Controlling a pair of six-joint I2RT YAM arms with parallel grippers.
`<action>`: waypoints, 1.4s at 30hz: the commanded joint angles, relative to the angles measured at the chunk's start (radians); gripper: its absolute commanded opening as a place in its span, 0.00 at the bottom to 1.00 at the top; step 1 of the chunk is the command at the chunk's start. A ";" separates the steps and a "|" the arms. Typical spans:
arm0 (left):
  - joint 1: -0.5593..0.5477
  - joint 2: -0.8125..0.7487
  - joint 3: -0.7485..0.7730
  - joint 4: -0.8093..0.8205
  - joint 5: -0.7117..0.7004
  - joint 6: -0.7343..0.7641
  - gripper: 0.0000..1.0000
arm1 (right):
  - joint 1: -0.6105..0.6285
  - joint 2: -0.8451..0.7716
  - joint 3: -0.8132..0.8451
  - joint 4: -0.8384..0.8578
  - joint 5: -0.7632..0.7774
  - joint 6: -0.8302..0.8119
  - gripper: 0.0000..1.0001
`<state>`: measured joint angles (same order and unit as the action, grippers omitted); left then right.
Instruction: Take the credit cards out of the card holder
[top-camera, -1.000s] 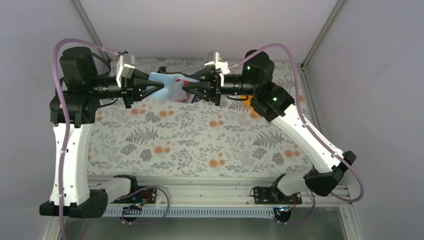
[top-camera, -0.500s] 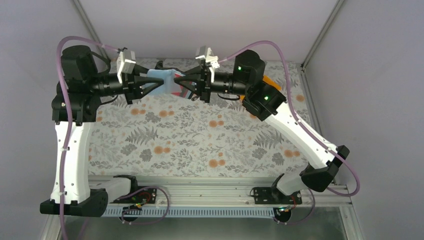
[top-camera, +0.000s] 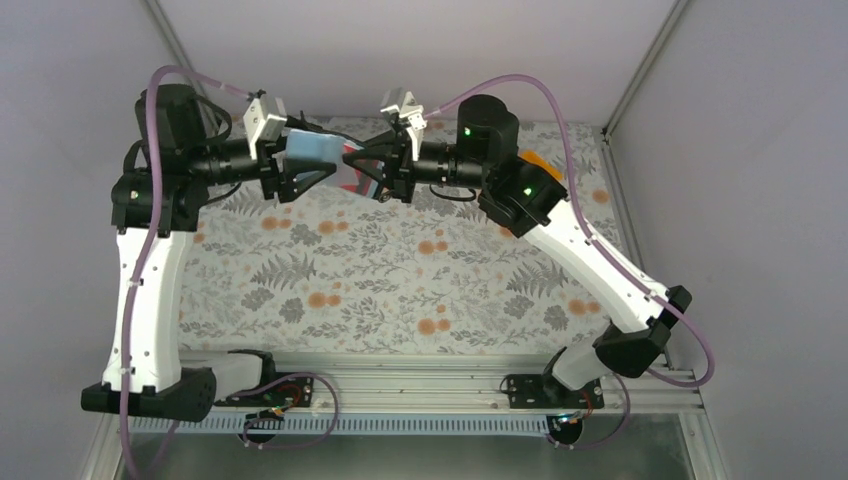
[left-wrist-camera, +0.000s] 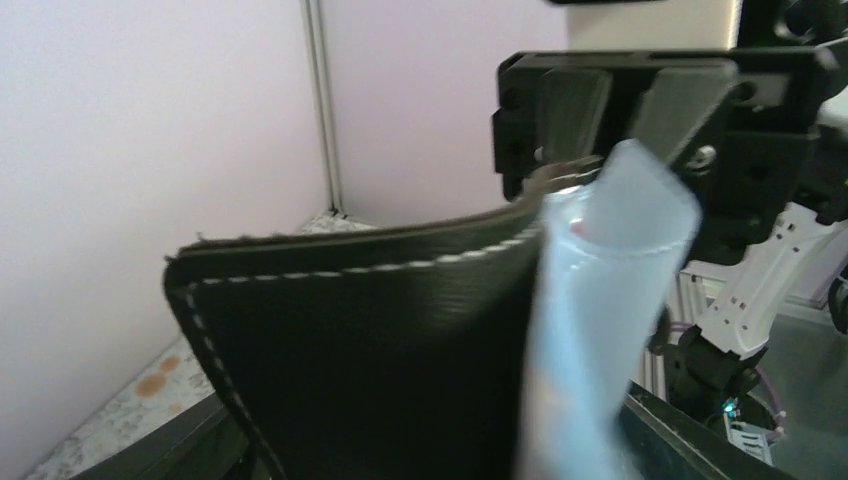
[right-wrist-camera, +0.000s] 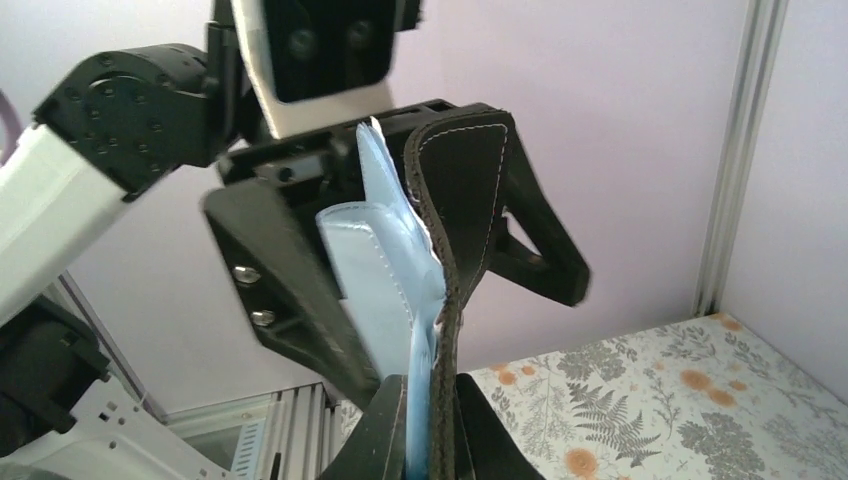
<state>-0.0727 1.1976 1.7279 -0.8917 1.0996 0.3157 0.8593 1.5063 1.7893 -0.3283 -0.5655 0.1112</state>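
The black card holder (right-wrist-camera: 465, 200) is held in the air at top centre of the overhead view, above the floral counter (top-camera: 400, 280), with its blue pockets fanned open. The right claw (right-wrist-camera: 432, 425) pinches its edge tight. The left claw (top-camera: 322, 166) straddles the other end, fingers spread apart.

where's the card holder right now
In the top view the card holder hangs in the air over the table's far side, left of centre, between the left gripper and right gripper.
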 joint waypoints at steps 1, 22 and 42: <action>-0.017 0.023 0.019 0.022 -0.013 0.003 0.65 | 0.010 0.009 0.053 -0.041 -0.046 -0.035 0.04; -0.006 0.005 0.015 -0.031 0.156 0.045 0.02 | -0.115 -0.123 -0.244 0.170 -0.373 -0.065 0.63; -0.003 0.008 -0.007 -0.010 0.120 -0.006 0.02 | -0.073 -0.110 -0.227 0.189 -0.057 0.102 0.05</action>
<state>-0.0669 1.2179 1.7107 -0.8902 1.1515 0.3023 0.7795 1.3960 1.5440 -0.1108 -0.7429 0.1711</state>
